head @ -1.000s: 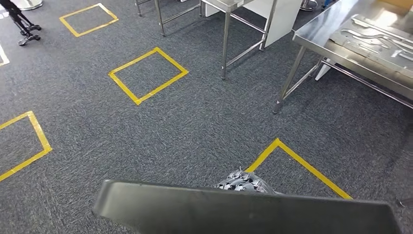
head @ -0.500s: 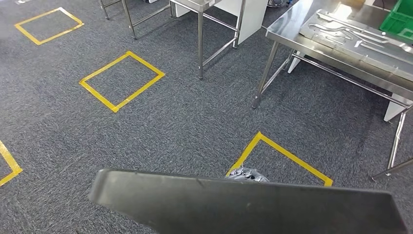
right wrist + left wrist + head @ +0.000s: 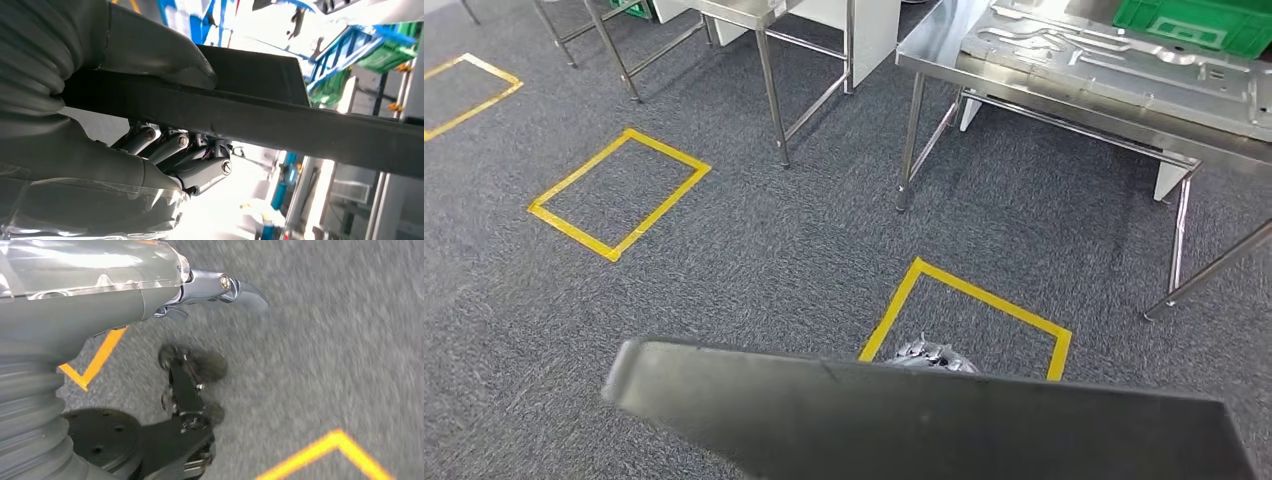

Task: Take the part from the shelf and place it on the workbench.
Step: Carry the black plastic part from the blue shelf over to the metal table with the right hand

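The part is a long, flat, dark plate lying across the bottom of the head view. My right hand holds it, with fingertips showing past its far edge. In the right wrist view the thumb presses one face of the part and the fingers wrap the other. The steel workbench stands at the upper right, some way ahead across the carpet. My left hand hangs over the floor with nothing in it, one finger reaching out.
On the workbench lie a shaped metal fixture plate and a green crate. A second steel table stands to its left. Yellow tape squares mark the grey carpet, one just ahead of the part.
The camera has turned: the workbench has slid left in the picture, and the green crate has come into sight. The part stays held as before.
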{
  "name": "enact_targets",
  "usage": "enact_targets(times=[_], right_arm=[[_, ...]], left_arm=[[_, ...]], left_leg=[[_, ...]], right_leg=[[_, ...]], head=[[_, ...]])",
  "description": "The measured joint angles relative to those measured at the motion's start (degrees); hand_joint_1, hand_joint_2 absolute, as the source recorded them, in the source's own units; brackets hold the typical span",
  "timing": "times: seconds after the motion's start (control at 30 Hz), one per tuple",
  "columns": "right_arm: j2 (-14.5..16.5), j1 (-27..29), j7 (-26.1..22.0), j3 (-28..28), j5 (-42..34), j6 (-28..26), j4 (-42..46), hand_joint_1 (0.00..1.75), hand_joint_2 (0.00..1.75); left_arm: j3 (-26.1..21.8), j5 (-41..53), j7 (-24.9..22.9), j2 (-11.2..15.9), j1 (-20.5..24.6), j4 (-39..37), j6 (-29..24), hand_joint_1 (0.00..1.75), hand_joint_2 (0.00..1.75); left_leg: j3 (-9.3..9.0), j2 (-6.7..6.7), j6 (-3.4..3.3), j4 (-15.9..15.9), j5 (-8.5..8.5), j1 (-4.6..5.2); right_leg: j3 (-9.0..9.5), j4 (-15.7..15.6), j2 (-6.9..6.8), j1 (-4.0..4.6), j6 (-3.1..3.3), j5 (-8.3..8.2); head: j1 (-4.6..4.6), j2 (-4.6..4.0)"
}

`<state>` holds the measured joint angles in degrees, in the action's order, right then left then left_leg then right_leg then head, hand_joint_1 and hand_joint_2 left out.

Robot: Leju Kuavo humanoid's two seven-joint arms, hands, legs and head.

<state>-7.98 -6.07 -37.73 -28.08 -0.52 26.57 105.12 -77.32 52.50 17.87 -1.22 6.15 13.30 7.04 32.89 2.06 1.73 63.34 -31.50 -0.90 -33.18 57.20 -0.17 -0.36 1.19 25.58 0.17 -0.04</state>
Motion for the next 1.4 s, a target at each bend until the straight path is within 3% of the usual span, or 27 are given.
enact_targets(times=[0.07, 0.1, 0.13, 0.2, 0.27, 0.33, 0.4, 0.47, 0.53, 0.57, 0.6, 0.63, 0.67, 0.73, 0.77, 0.83, 0.9, 0.97, 1.0, 1.07, 1.1, 1.13, 1.17, 1.2, 1.27, 1.33, 1.4], right_arm=[[0.0, 0.0, 0.1, 0.0, 0.0, -0.1, 0.0, 1.61, 1.75], [0.0, 0.1, 0.2, 0.0, 0.1, -0.2, 0.0, 1.61, 1.75], [0.0, 0.2, 0.3, 0.0, 0.1, -0.3, 0.0, 1.61, 1.75], [0.0, 0.3, 0.3, 0.0, 0.2, -0.6, 0.0, 1.61, 1.75], [0.1, 0.2, 0.5, 0.0, 0.2, -0.7, 0.1, 1.61, 1.75], [0.1, 0.1, 0.6, 0.0, 0.3, -0.7, 0.3, 1.61, 1.75], [0.1, 0.2, 0.6, 0.0, 0.3, -0.7, 0.5, 1.61, 1.75], [0.1, 0.2, 0.7, 0.0, 0.4, -0.6, 0.7, 1.61, 1.75], [0.1, 0.3, 0.7, 0.0, 0.5, -0.6, 0.9, 1.61, 1.75], [0.1, 0.5, 0.7, -0.1, 0.7, -0.7, 0.9, 1.61, 1.75], [0.0, 0.8, 0.6, -0.1, 0.8, -0.7, 0.9, 1.61, 1.75], [0.0, 1.1, 0.5, -0.1, 1.0, -0.7, 0.9, 1.61, 1.75], [0.0, 1.3, 0.4, -0.1, 1.1, -0.7, 0.9, 1.61, 1.75], [0.0, 1.6, 0.2, -0.1, 1.2, -0.7, 0.9, 1.61, 1.75], [0.0, 1.6, 0.2, -0.1, 1.2, -0.7, 0.9, 1.61, 1.75], [0.0, 1.8, 0.0, -0.1, 1.4, -0.7, 0.9, 1.61, 1.75], [0.0, 2.1, -0.3, -0.1, 1.6, -0.6, 0.9, 1.61, 1.75], [0.0, 2.4, -0.7, -0.2, 1.8, -0.6, 1.0, 1.61, 1.75], [0.0, 2.5, -0.8, -0.2, 1.9, -0.6, 1.0, 1.61, 1.75], [0.0, 2.6, -0.8, -0.2, 1.9, -0.6, 1.0, 1.61, 1.75], [0.0, 2.7, -0.8, -0.2, 2.0, -0.6, 1.0, 1.61, 1.75], [0.0, 2.7, -0.8, -0.2, 2.1, -0.6, 1.0, 1.61, 1.75], [0.0, 2.8, -0.8, -0.2, 2.2, -0.5, 0.9, 1.61, 1.75], [0.0, 2.8, -0.8, -0.3, 2.2, -0.5, 0.9, 1.61, 1.75], [0.0, 2.8, -0.9, -0.3, 2.3, -0.5, 0.9, 1.61, 1.75], [0.0, 2.8, -0.9, -0.3, 2.4, -0.4, 0.9, 1.61, 1.75], [0.0, 2.9, -0.9, -0.3, 2.5, -0.2, 0.9, 1.61, 1.75]], left_arm=[[0.0, 0.2, -0.1, 0.0, -0.2, 0.0, 0.2, 0.0, 1.75], [0.1, 0.2, -0.2, 0.0, -0.4, 0.0, 0.2, 0.0, 1.75], [0.2, 0.3, -0.2, 0.0, -0.5, 0.0, 0.3, 0.0, 1.75], [0.3, 0.4, -0.2, 0.0, -0.5, 0.0, 0.3, 0.0, 1.75], [0.4, 0.6, -0.2, 0.1, -0.4, 0.0, 0.4, 0.0, 1.75], [0.5, 0.8, -0.1, 0.1, -0.4, 0.0, 0.5, 0.0, 1.75], [0.7, 0.9, 0.0, 0.0, -0.2, 0.0, 0.7, 0.0, 1.75], [0.8, 0.9, 0.2, 0.0, 0.0, 0.0, 0.8, 0.0, 1.75], [0.9, 0.9, 0.3, 0.0, -0.1, 0.0, 0.8, 0.0, 1.75], [0.9, 0.9, 0.3, 0.0, -0.2, 0.0, 0.9, 0.0, 1.75], [0.8, 0.9, 0.4, 0.0, -0.3, 0.0, 0.9, 0.0, 1.75], [0.8, 0.9, 0.5, 0.0, -0.3, 0.0, 0.9, 0.0, 1.75], [0.8, 0.9, 0.6, 0.0, -0.4, 0.0, 0.9, 0.0, 1.75], [0.8, 0.8, 0.7, 0.0, -0.3, 0.0, 0.9, 0.0, 1.75], [0.8, 0.8, 0.8, 0.0, -0.3, 0.0, 0.9, 0.0, 1.75], [0.8, 0.7, 0.9, -0.1, -0.3, 0.0, 0.9, 0.0, 1.75], [0.8, 0.7, 1.1, -0.1, -0.3, 0.0, 1.0, 0.0, 1.75], [0.9, 0.7, 1.2, -0.1, -0.2, 0.0, 1.1, 0.0, 1.75], [0.9, 0.7, 1.3, -0.1, -0.3, 0.0, 1.2, 0.0, 1.75], [0.9, 0.7, 1.3, -0.1, -0.5, 0.0, 1.3, 0.0, 1.75], [0.9, 0.6, 1.4, -0.1, -0.7, 0.0, 1.3, 0.0, 1.75], [0.9, 0.5, 1.4, -0.1, -0.8, 0.0, 1.3, 0.0, 1.75], [0.9, 0.5, 1.5, -0.1, -0.9, 0.0, 1.3, 0.0, 1.75], [0.9, 0.4, 1.6, -0.1, -1.0, 0.0, 1.3, 0.0, 1.75], [0.9, 0.3, 1.7, 0.0, -0.9, 0.0, 1.4, 0.0, 1.75], [0.9, 0.3, 1.9, 0.1, -0.9, 0.0, 1.5, 0.0, 1.75], [0.9, 0.3, 1.9, 0.1, -0.8, 0.0, 1.6, 0.0, 1.75]], left_leg=[[4.03, -1.43, 0.21, 7.7, -3.08, -0.04], [5.46, -1.56, 0.26, 10.0, -3.44, -0.04], [5.88, -1.6, 0.26, 10.2, -2.58, -0.05], [3.75, -2.47, 0.04, 4.4, 1.72, -0.11], [0.84, -4.7, -0.42, -2.5, 4.64, -0.2], [-0.16, -5.67, -0.99, -4.9, 4.78, -0.15], [-0.34, -4.63, -1.7, -5.3, 4.91, -0.18], [-0.67, -3.39, -2.49, -5.8, 5.1, -0.36], [-0.86, -2.08, -2.96, -6.0, 5.03, -0.29], [-0.88, -1.37, -3.03, -6.0, 4.94, -0.21], [-0.93, -0.7, -3.05, -6.0, 4.83, -0.15], [-1.02, -0.03, -3.01, -6.0, 4.69, -0.13], [-1.2, 0.58, -2.93, -6.0, 4.54, -0.12], [-1.79, 1.66, -2.58, -6.0, 4.13, -0.05], [-2.04, 2.1, -2.32, -6.0, 3.9, 0.05], [-2.35, 2.96, -1.7, -6.0, 3.54, 0.22], [-2.66, 3.61, -1.03, -6.0, 3.24, 0.24], [-2.33, 1.9, -0.44, -4.4, 1.89, 0.11], [-1.23, 0.47, -0.22, -1.8, 0.39, -0.02], [2.72, -1.36, 0.05, 6.2, -3.16, -0.15], [4.59, -1.57, 0.15, 9.6, -4.08, -0.17], [5.64, -1.62, 0.2, 11.0, -3.82, -0.17], [5.54, -1.69, 0.16, 10.0, -2.36, -0.18], [4.33, -2.0, 0.06, 6.7, -0.02, -0.21], [1.12, -3.93, -0.36, -1.2, 3.65, -0.31], [-0.4, -5.16, -0.99, -4.9, 4.47, -0.25], [-0.47, -4.66, -1.48, -4.9, 4.43, 0.0]], right_leg=[[0.04, 0.0, 1.26, 0.05, 0.3, 0.07], [0.07, 0.1, 2.01, 0.1, 0.34, 0.1], [0.14, 0.1, 2.8, 0.14, 0.32, 0.15], [0.36, 0.3, 4.31, 0.12, 0.1, 0.33], [0.25, 0.8, 5.58, 0.18, -0.4, 0.62], [-0.21, 1.0, 6.63, 0.12, -1.01, 0.68], [-0.48, 1.0, 7.28, -0.03, -1.61, 0.67], [-1.52, 3.3, 5.17, 0.11, -2.19, 2.17], [-4.89, 10.0, 1.86, 0.07, -2.7, 5.67], [-6.96, 13.9, 1.03, -0.09, -2.9, 7.21], [-8.44, 16.5, 0.63, -0.24, -3.04, 7.83], [-8.86, 17.0, 0.42, -0.34, -3.11, 7.28], [-8.05, 15.2, 0.16, -0.38, -3.08, 5.71], [-3.89, 7.1, -1.49, -0.14, -2.61, 1.78], [-2.1, 3.6, -2.39, 0.12, -2.21, 0.58], [-0.79, 0.7, -3.06, 0.64, -1.55, 0.12], [-0.8, 0.6, -1.79, 0.56, -1.07, -0.01], [-0.46, 0.2, -0.75, 0.15, -0.45, -0.24], [-0.29, 0.0, -0.28, -0.05, -0.18, -0.34], [-0.27, 0.0, 0.84, 0.04, 0.12, -0.3], [-0.26, 0.1, 1.55, 0.09, 0.16, -0.28], [-0.22, 0.2, 2.28, 0.13, 0.18, -0.23], [-0.14, 0.3, 3.01, 0.14, 0.16, -0.17], [-0.03, 0.4, 3.72, 0.13, 0.08, -0.07], [-0.01, 0.8, 4.99, 0.11, -0.28, 0.19], [-0.37, 1.0, 6.01, 0.08, -0.86, 0.28], [-0.63, 0.9, 6.64, -0.01, -1.39, 0.16]], head=[[-0.02, 0.0], [-0.02, 0.0], [-0.02, 0.0], [-0.02, 0.0], [0.0, 0.0], [-0.01, 0.0], [-0.03, 0.0], [0.24, 0.0], [0.53, 0.0], [0.56, 0.0], [0.56, 0.0], [0.56, 0.0], [0.57, 0.0], [0.57, 0.0], [0.56, 0.0], [0.53, 0.0], [0.52, 0.0], [0.48, 0.0], [0.42, 0.0], [0.35, 0.0], [0.33, 0.0], [0.33, 0.0], [0.33, 0.0], [0.33, 0.0], [0.36, 0.0], [0.38, 0.0], [0.35, 0.0]])
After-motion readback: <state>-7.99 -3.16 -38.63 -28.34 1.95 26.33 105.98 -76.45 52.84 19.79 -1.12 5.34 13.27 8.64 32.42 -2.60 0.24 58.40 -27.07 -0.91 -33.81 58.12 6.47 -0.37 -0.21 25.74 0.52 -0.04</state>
